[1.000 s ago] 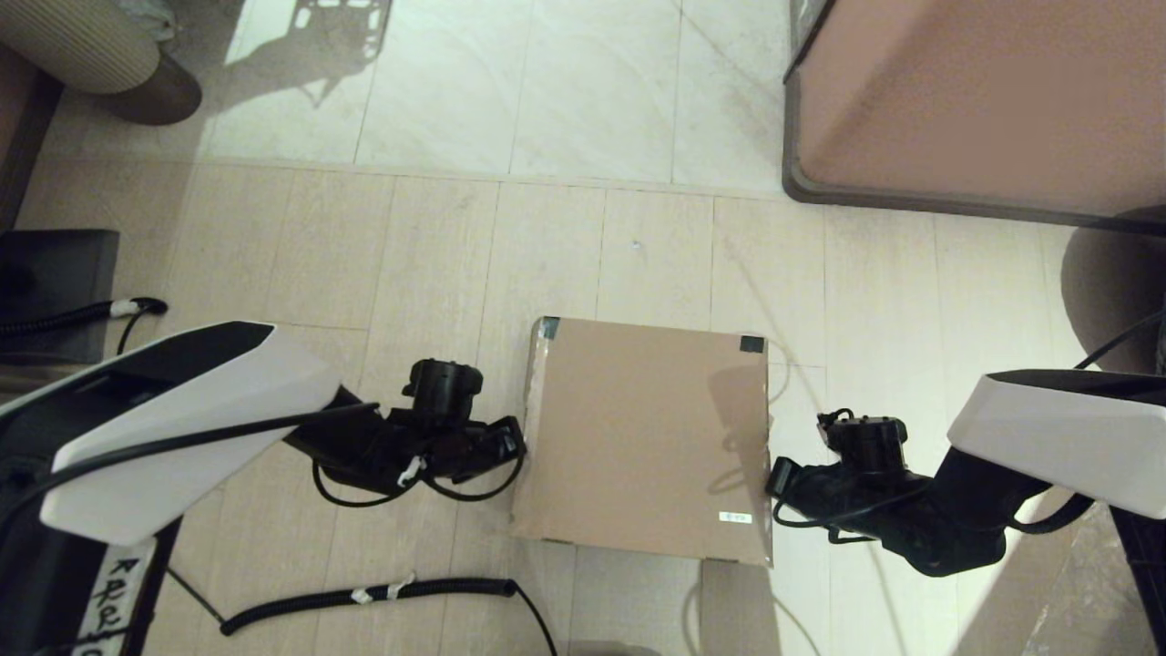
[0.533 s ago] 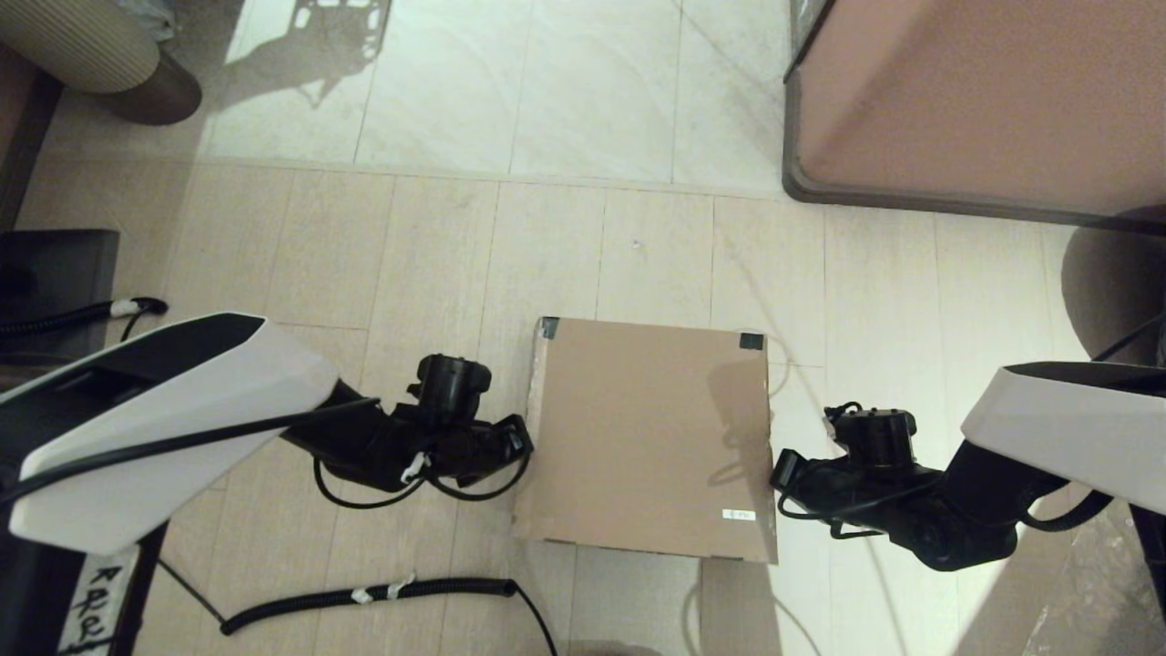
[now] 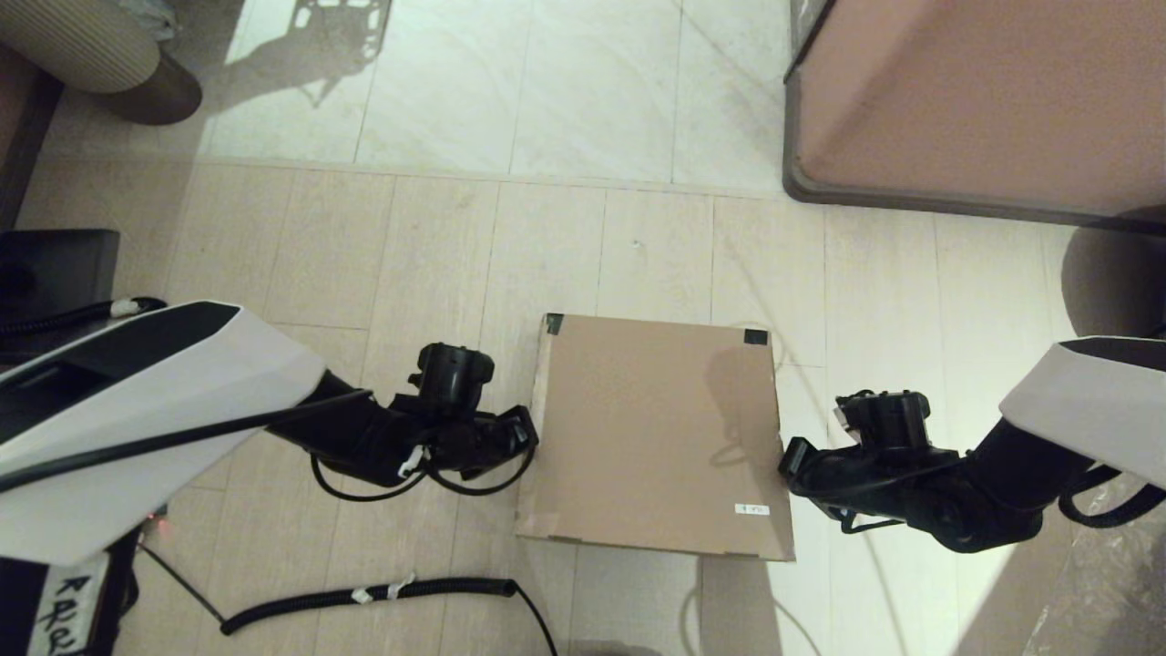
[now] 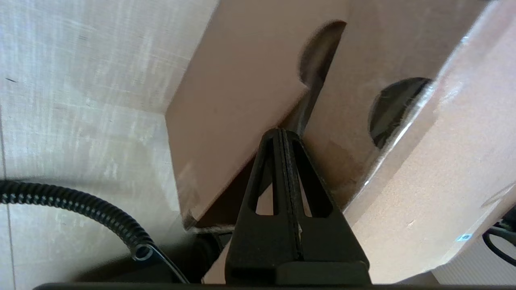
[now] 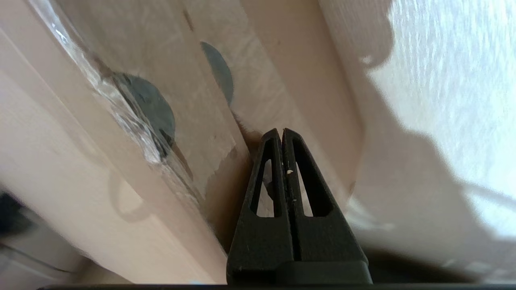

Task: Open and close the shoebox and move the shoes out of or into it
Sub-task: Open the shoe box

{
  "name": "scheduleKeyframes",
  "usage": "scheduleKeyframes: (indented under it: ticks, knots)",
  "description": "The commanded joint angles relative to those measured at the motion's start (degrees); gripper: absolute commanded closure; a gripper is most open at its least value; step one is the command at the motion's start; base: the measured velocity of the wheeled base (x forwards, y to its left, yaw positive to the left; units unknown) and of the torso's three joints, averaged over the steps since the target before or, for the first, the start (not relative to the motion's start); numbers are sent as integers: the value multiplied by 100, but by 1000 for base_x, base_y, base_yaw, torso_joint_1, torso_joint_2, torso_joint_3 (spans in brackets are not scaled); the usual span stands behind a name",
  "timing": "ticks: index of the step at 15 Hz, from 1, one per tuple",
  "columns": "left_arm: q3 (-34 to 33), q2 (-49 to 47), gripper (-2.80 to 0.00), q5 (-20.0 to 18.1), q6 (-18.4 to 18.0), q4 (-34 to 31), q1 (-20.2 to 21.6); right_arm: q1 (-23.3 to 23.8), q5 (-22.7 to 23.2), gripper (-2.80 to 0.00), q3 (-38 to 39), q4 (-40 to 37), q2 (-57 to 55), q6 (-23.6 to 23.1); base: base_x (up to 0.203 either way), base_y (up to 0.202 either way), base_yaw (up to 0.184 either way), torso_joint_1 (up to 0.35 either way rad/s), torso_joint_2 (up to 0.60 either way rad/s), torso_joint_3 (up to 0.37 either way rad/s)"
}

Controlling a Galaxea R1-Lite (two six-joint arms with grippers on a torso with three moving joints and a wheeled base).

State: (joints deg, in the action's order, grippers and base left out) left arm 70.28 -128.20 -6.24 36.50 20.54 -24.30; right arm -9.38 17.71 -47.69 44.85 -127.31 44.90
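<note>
Head view shows the shoebox [image 3: 651, 435] on the light wooden floor [image 3: 437, 264], in front of the robot and between its two arms. The flat brown lid [image 3: 638, 410] covers the box, with dark tape [image 3: 554, 323] on its two far corners and a small white label [image 3: 752, 509] near the right front corner. The shoes do not appear in any view.

The left end effector [image 3: 530, 435] is at the left side of the shoebox, low, just under the edge of the lid. In the left wrist view, the left end effector [image 4: 282, 135] has its two fingers pressed together with no gap, and the tip is pushed into the narrow slot between the side flap of the lid and the wall of the box, beside a round finger hole [image 4: 393, 108].

The right end effector [image 3: 785, 460] is at the right side of the shoebox, also at the edge of the lid. In the right wrist view, the right end effector [image 5: 282, 135] is together as well, holding nothing, and its tip is wedged between the flap and the wall, near a round hole [image 5: 147, 108] that is partly covered by shiny clear tape [image 5: 133, 133].

A black corrugated cable [image 3: 364, 597] lies on the floor in front of the left arm. A large pinkish-brown cabinet [image 3: 984, 100] with a dark base stands at the far right.
</note>
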Motion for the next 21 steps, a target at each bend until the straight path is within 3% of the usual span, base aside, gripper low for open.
scheduleKeyframes:
  ticks: [1,9,13,16,21]
  knots:
    - [-5,157,0,10,57,-47,-92,-2,29,0,-52,-61,335,251,0,0,0,0,0,0]
    - [3,481,0,35,244,-199,-110,-37,689,0,-38,-443,866,986,0,0,0,0,0,0]
    - [11,489,0,26,235,-199,-101,-60,707,0,-14,-697,1014,1049,0,0,0,0,0,0]
    - [3,464,0,26,251,-197,-110,-134,707,0,-79,-688,1104,1455,0,0,0,0,0,0]
    - [270,608,0,35,232,-281,-93,-125,707,0,-113,-690,1196,1643,0,0,0,0,0,0]
